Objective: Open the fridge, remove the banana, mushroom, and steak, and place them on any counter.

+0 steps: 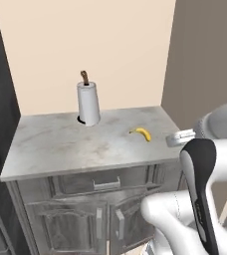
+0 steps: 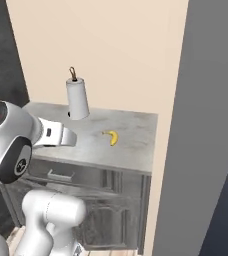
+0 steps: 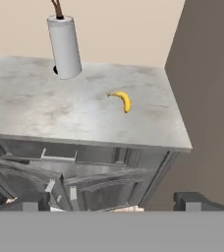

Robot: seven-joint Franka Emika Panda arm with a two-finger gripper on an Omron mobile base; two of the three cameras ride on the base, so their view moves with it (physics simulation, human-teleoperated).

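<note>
The counter [image 1: 60, 149] stands ahead of and below the gripper [image 3: 109, 205]: a light grey marbled stone top over grey panelled doors and a drawer with a pale bar handle. The fridge [image 2: 206, 150] appears as a tall dark grey slab just to the left of the counter.

Progress, as I judge it: one of three items is out. The banana [image 3: 123, 101] lies on the stone, ahead of the fingertips and a little to their right, near the counter's right edge, touching nothing else. Mushroom and steak are not on this top, so two retrievals seem left.

A paper towel roll [image 1: 88, 103] stands upright on its holder towards the back of the counter, well apart from the banana, ahead and left of the hand.

The gripper is pulled back off the counter's front edge, jaws spread fully wide and holding nothing; the dark tips barely rise at the bottom of the hand view.

Banana: small, curved, yellow, dark at the tips, lying flat.
</note>
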